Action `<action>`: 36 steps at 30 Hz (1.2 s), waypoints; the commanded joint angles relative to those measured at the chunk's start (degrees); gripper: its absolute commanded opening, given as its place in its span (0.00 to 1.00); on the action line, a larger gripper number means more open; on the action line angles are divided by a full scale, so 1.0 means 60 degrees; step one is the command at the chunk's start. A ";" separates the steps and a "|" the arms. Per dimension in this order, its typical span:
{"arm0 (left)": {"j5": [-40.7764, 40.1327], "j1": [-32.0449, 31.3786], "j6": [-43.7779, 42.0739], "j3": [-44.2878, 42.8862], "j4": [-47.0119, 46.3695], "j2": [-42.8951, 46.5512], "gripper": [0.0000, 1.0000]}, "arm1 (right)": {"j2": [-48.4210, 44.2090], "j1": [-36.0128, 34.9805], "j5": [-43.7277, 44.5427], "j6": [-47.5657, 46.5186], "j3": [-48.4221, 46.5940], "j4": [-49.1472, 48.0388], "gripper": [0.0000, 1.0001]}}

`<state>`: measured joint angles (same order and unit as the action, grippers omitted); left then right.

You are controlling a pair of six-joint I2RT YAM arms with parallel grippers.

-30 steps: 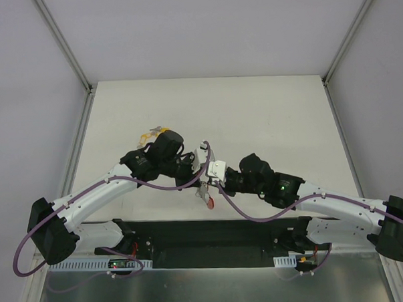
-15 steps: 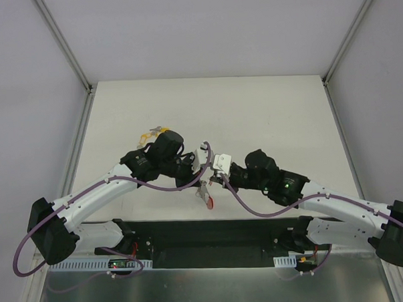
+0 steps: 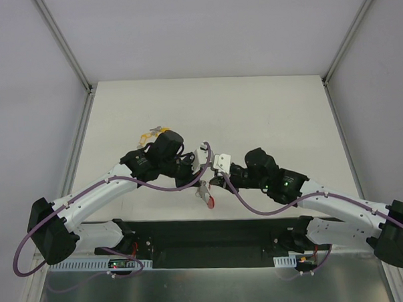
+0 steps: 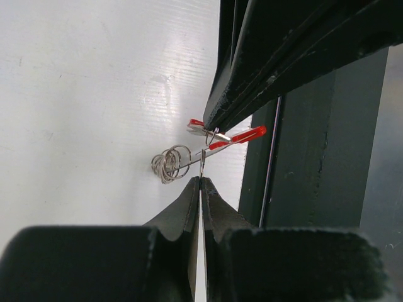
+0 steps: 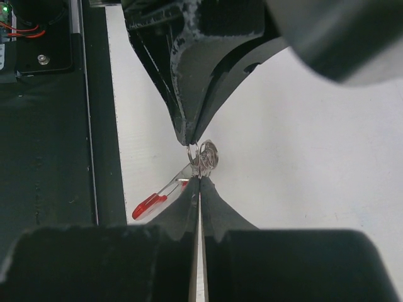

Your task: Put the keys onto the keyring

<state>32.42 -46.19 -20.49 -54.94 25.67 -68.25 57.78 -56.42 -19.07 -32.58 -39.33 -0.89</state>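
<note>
The keyring hangs between my two grippers well above the table. It shows a silvery coil and red plastic parts. In the top view its red part hangs below the meeting point. My left gripper is shut on a thin wire ring of it. My right gripper is shut on the small rings next to the coil, facing the left gripper tip to tip. A small yellow and silver cluster, apparently keys, lies on the table behind the left arm.
The white table stretches to the back, with grey walls and metal posts around it. A black base strip runs along the near edge, close under the hanging red part.
My right wrist has shifted slightly back and right, with its forearm. The left arm and the keyring have hardly moved.
</note>
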 commanded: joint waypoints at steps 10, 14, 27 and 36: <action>0.0162 -0.0123 -0.0276 -0.0072 -0.0236 0.0066 0.00 | 0.0287 0.0219 -0.0777 0.0142 -0.0520 -0.0277 0.01; 0.0191 -0.0138 -0.0276 -0.0072 -0.0250 0.0066 0.00 | 0.0360 0.0249 -0.0821 0.0156 -0.0491 -0.0365 0.01; 0.0162 -0.0123 -0.0233 0.0030 -0.0484 0.0081 0.00 | -0.0313 0.0922 -0.1624 0.0537 0.0446 -0.1346 0.01; 0.0177 -0.0123 -0.0320 0.0176 -0.0675 0.0139 0.00 | -0.0328 0.1552 -0.2797 0.0932 0.0871 -0.2137 0.01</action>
<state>32.49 -46.54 -20.64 -54.43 23.83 -68.25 56.84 -48.31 -30.09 -28.75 -34.59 -8.10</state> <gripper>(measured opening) 0.005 0.015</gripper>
